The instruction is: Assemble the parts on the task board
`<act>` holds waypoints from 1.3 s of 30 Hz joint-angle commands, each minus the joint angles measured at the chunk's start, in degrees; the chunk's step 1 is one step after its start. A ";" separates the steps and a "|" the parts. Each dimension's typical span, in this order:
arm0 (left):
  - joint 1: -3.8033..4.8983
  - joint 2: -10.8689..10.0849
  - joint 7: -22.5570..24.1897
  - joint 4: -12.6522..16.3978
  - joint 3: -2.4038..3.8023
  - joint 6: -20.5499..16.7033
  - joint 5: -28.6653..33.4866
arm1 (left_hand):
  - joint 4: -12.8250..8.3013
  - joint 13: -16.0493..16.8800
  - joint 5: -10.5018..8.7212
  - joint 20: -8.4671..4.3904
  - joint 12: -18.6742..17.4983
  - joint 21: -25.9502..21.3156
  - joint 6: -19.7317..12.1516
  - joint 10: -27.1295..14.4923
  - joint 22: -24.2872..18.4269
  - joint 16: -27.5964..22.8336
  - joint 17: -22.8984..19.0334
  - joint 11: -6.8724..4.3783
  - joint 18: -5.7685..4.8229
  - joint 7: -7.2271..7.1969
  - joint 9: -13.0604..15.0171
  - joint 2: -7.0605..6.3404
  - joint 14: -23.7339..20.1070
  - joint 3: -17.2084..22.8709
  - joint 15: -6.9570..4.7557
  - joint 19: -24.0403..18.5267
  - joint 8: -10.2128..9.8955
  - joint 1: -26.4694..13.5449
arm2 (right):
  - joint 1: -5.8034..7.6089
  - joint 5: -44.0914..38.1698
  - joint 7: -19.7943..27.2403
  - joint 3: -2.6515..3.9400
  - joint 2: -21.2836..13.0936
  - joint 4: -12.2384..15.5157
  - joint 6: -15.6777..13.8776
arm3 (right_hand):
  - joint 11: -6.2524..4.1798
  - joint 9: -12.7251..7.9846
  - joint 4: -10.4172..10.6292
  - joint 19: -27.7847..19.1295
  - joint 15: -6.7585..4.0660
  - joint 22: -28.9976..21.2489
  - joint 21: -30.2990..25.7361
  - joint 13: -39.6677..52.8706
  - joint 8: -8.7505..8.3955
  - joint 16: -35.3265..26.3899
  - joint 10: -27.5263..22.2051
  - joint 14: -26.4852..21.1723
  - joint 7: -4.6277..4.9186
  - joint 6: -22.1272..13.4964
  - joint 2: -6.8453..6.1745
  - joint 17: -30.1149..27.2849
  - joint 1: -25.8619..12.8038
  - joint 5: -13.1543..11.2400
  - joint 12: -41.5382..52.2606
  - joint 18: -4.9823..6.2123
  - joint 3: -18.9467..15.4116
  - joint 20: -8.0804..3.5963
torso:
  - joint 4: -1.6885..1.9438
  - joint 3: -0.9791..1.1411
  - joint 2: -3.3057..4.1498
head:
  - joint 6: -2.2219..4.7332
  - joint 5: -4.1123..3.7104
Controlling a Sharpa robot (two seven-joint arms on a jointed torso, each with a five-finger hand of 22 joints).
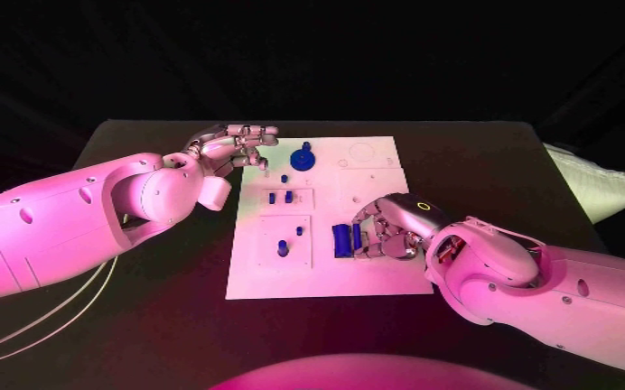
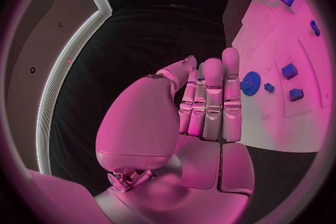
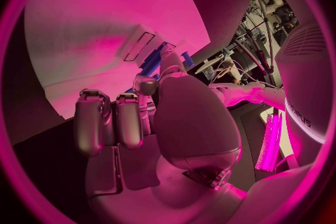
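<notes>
The white task board (image 1: 371, 277) lies in the middle of the black table. A blue gear (image 1: 303, 159) stands near its far edge, and it also appears in the left wrist view as the gear (image 2: 249, 83). Two small blue parts (image 1: 279, 198) sit in a recessed panel, and two more blue parts (image 1: 284, 247) sit in the panel nearer me. My right hand (image 1: 391, 229) is over the board's near right part, its fingers closed against an upright blue block (image 1: 342, 239), seen past its fingertips as the block (image 3: 154, 63). My left hand (image 1: 235, 148) hovers at the board's far left corner, fingers straight and holding nothing.
The black table (image 1: 156, 137) extends around the board on all sides. White cables (image 1: 59, 304) hang beside my left arm at the table's near left. A pale cushion-like object (image 1: 586, 182) lies off the table's right edge.
</notes>
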 commanded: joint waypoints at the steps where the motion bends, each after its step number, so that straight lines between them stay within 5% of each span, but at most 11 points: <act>1: 0.02 0.05 0.07 0.09 0.04 1.05 -0.24 | 0.00 0.01 0.03 0.03 0.17 -0.24 -0.29 -0.50 -0.06 0.23 -0.08 0.01 1.06 0.09 -0.08 0.15 -0.41 -0.24 0.14 -0.28 -0.05 -0.42 | -0.04 0.36 1.01 0.00 -0.31 0.17 2.33 | 0.24 0.04 0.23 0.05 -0.37 -0.09 0.05 -0.06 1.45 -0.34 0.01 3.59 -0.88 2.38 1.46 2.84 1.00 0.19 -0.21 -0.92 0.06 -0.27 | -0.07 -0.03 -0.02 | -0.10 -0.02; 11: 0.01 0.05 -0.05 0.07 0.03 1.19 -0.24 | -0.01 -0.01 0.03 0.07 0.21 -0.30 -0.53 -0.71 -0.11 0.25 -0.15 0.11 1.05 0.20 -0.10 0.13 -0.49 -0.31 0.20 -0.33 -0.14 -0.48 | -0.04 -2.23 1.47 -0.02 -1.34 0.16 6.26 | 0.28 -0.11 0.11 -0.04 -0.33 -0.24 -0.05 -0.40 1.30 -0.49 -0.28 3.55 -0.84 2.19 1.11 2.67 1.06 0.23 -0.62 -0.90 -0.01 -0.24 | -0.07 -0.01 -0.03 | -0.06 -0.17; 39: -0.03 0.12 -1.15 -0.09 0.03 2.29 -0.09 | 0.11 -0.06 0.02 0.21 0.28 -0.44 -0.95 -1.16 -0.20 0.31 -0.29 0.29 1.02 0.38 -0.11 0.12 -0.68 -0.52 0.37 -0.43 -0.28 -0.77 | -0.04 -5.68 -0.64 -0.02 -1.34 -0.19 5.07 | 1.72 -2.26 0.69 -0.81 0.82 -1.45 -0.93 -4.75 -1.64 -0.92 -3.78 3.43 0.78 -3.44 -1.07 2.36 0.50 -0.49 -5.74 -0.66 0.42 0.72 | 0.00 -0.01 -0.01 | 0.00 -0.13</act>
